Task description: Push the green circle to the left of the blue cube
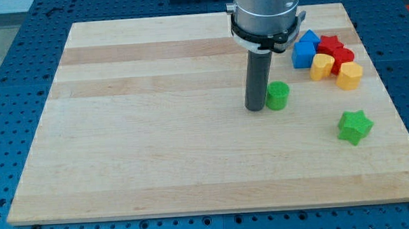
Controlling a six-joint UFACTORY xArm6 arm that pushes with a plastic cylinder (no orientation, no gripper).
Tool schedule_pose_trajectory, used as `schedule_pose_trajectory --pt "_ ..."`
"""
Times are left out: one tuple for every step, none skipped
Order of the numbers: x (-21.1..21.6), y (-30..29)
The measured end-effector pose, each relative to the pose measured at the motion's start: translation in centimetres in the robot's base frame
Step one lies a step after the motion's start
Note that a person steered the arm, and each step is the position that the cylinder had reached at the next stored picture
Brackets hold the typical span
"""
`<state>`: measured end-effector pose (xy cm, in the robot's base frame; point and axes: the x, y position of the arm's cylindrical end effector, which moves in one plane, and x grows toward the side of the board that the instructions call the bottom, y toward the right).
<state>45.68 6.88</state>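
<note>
Green circle (278, 95), right of centre: light, stiff, probably slides readily and may roll off a push. Tip (255, 109) touching its left side; nothing gripped. Blue cube (304, 50) toward top-right corner.

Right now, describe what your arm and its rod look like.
My arm ends in a wide silver-grey cylinder ringed near its base by a black collar with a thin white line. Below hangs a straight, dark grey rod; my tip is its blunt lower end. No cables or printed markings show.
</note>
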Motion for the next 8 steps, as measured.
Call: schedule_pose_trajectory --pt "2.3 0.4" --pt "3.0 1.8" --pt "2.4 3.4" --pt "-0.1 3.4" --pt "-2.1 2.4" --pt "-3.4 1.3" --pt "-4.9 1.2" --pt "-6.6 1.2"
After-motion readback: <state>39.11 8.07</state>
